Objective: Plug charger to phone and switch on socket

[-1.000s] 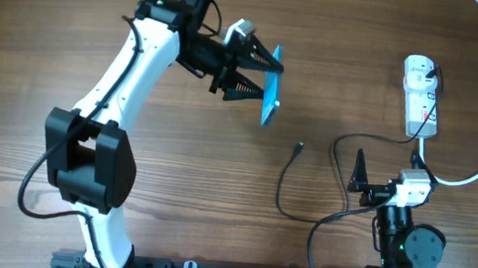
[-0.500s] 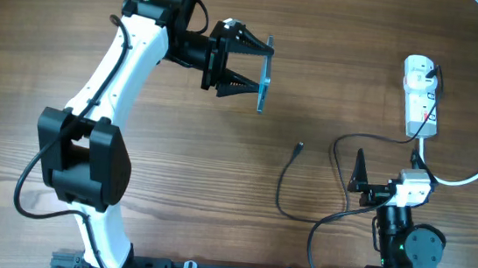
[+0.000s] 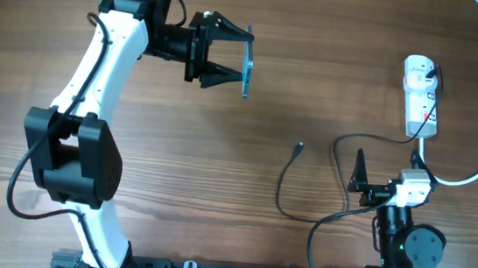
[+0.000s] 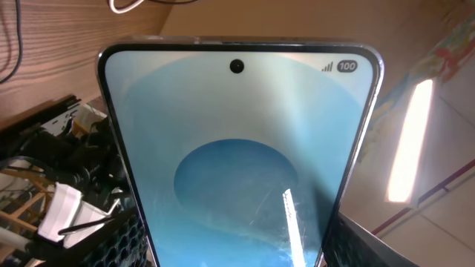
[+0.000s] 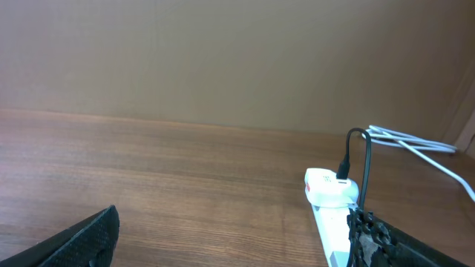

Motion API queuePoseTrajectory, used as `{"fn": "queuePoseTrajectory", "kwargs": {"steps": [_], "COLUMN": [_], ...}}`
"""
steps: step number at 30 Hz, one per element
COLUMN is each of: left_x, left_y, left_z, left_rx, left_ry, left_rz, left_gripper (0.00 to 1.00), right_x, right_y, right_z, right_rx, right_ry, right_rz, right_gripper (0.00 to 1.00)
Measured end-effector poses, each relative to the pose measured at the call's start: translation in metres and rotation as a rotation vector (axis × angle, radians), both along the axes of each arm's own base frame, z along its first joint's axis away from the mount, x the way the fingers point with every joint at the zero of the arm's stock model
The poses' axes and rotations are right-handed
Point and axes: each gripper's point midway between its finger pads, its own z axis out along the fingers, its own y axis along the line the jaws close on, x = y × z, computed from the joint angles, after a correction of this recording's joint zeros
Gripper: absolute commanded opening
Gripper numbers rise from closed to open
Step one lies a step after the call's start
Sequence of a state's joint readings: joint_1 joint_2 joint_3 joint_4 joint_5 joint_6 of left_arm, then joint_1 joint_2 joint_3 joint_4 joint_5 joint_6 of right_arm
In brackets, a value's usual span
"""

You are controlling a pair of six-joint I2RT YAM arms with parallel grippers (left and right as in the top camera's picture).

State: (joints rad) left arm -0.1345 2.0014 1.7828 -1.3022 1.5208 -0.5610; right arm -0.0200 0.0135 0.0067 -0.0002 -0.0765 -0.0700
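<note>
- The left gripper point(image 3: 239, 59) is clamped on the phone point(image 3: 248, 63), one finger against each long side. In the overhead view the phone shows edge-on in the upper middle, apparently lifted off the table point(image 3: 336, 38).
- In the left wrist view the cyan screen point(image 4: 237, 163) faces the camera, and the black pads point(image 4: 122, 241) press its lower flanks. The front-camera hole is at the top of the frame.
- Judgement: the charging port is probably at the opposite end, down between the fingers and out of sight. The phone should therefore be set down, or turned, so that end is exposed and aimed at the cable.
- The charger point(image 3: 282, 187) lies on the table at lower centre-right, with its connector tip point(image 3: 299, 146) pointing up the frame, well apart from the phone. A good spot for the phone is near that tip, so the thin cable does not have to be dragged far.
- The right gripper point(image 3: 360, 174) stands wide open and empty at the lower right, close to the cable loop. It is the natural one to pinch the connector just behind the tip, which is small and likely to twist.
- The socket point(image 3: 420, 103) sits at the upper right with a black plug point(image 5: 343, 172) in it. I cannot make out the switch position, so leave it for last.
- Risk: letting go of the phone while it is on edge would let it topple, so lay it flat before releasing.
</note>
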Motion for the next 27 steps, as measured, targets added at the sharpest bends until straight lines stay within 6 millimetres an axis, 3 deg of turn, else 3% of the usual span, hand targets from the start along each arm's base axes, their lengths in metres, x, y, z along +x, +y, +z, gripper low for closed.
{"fn": "queuePoseTrajectory", "kwargs": {"steps": [27], "left_x": [-0.0017], "left_y": [-0.0001], "left_z": [-0.0001], "left_rx": [0.005], "left_ry": [0.039], "left_rz": [0.000], "left_gripper": [0.71], "right_x": [0.0000], "right_y": [0.0000], "right_z": [0.0000], "right_rx": [0.000], "right_ry": [0.000], "right_rz": [0.000], "right_gripper": [1.00]}}
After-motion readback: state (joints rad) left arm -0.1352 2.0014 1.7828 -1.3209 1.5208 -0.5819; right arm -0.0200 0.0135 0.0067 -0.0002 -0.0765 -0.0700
